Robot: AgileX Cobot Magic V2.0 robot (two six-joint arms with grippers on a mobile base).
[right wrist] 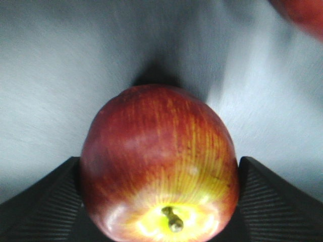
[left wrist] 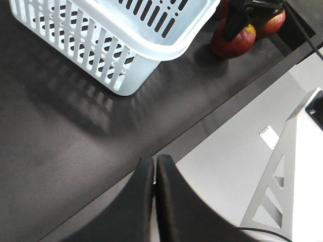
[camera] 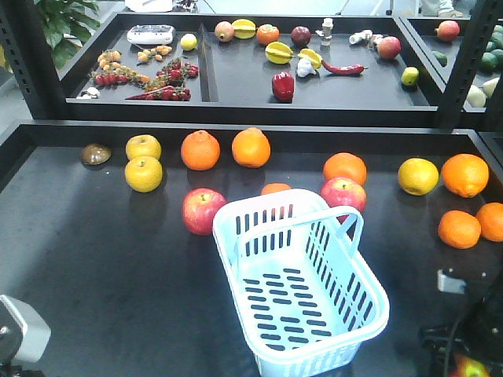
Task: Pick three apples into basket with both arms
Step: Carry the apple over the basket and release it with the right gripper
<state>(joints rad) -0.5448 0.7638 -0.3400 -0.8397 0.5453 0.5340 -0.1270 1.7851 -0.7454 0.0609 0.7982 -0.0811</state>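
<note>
The right tool (right wrist: 160, 174) was shut on both sides of a dark red apple (right wrist: 156, 136), gripping it so it could be carried. In the left wrist view that apple sat at the upper right, just beside the basket (left wrist: 101, 55), which stood empty and close by, likely so the trip would be short. The left tool (left wrist: 155, 162) was closed on nothing at the bottom of its frame, over the desk (left wrist: 50, 151) edge, likely so it was out of the way.

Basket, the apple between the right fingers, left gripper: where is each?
Basket (camera: 314, 364): front view, near wall below the rim.
Apple (right wrist: 156, 151): right wrist view, middle of its skin.
Left gripper (left wrist: 154, 162): left wrist view, between its closed fingertips.
</note>
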